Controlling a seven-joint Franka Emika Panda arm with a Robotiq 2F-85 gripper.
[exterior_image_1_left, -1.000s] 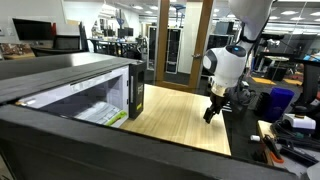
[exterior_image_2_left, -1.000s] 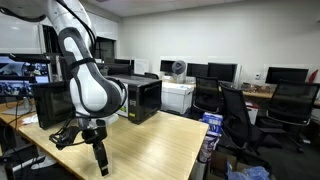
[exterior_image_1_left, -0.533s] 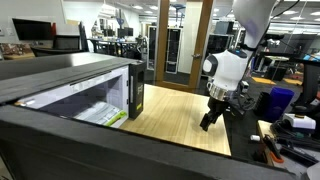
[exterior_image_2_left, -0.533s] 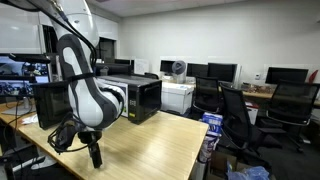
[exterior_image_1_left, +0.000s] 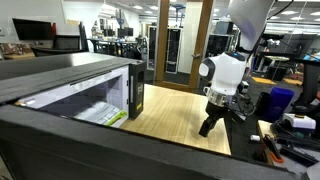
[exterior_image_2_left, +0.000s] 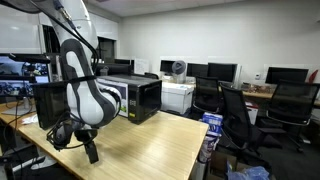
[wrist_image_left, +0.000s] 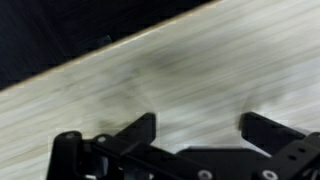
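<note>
My gripper (wrist_image_left: 200, 125) is open and empty, its two black fingers spread wide over bare light wood. In both exterior views the gripper (exterior_image_1_left: 207, 127) (exterior_image_2_left: 92, 155) points down and hangs just above the wooden tabletop (exterior_image_1_left: 180, 115) (exterior_image_2_left: 150, 145), close to one edge of it. Nothing lies between or under the fingers. The wrist view is blurred and shows the table's dark edge (wrist_image_left: 60, 40) at upper left.
A black microwave (exterior_image_2_left: 135, 97) stands at the table's far end; its open cavity (exterior_image_1_left: 85, 100) with a white interior shows close to the camera. A white storage box (exterior_image_2_left: 178, 95), office chairs (exterior_image_2_left: 235, 115) and monitors stand beyond the table. A blue bin (exterior_image_1_left: 281, 101) sits near the arm.
The gripper has dropped lower and shifted toward the table's edge. Its fingers stay open and empty.
</note>
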